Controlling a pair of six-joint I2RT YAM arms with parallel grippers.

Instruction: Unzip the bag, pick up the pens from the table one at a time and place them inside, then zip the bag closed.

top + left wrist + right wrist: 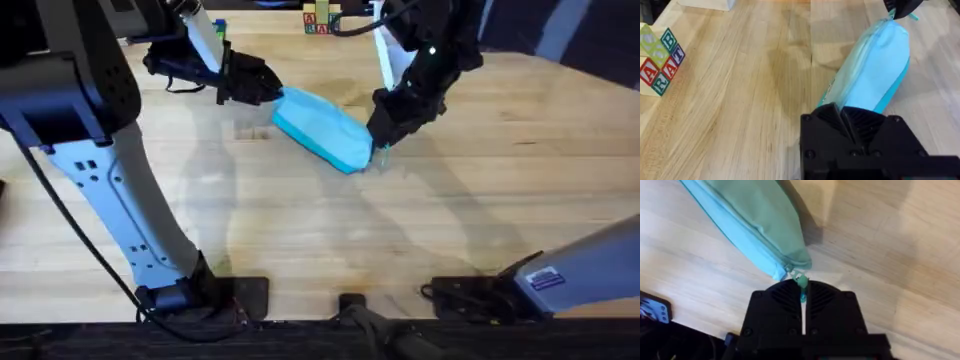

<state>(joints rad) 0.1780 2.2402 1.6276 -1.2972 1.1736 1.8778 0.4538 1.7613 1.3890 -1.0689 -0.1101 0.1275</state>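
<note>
The turquoise pencil pouch (321, 131) lay slantwise near the middle of the pale wooden counter (420, 230), its zipper run fully to one end. The left hand (268, 90) pinched the pouch's far-left end. The right hand (381, 146) was pressed together on the small teal zipper pull (802, 283) at the opposite end. Lettered toy blocks (659, 61) stood well apart at the counter's far edge.

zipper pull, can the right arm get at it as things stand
Yes, it looks so: the right gripper is already at the bag's near end, fingers closed on the teal zipper pull, with nothing between, while the left gripper grips the far end.
</note>
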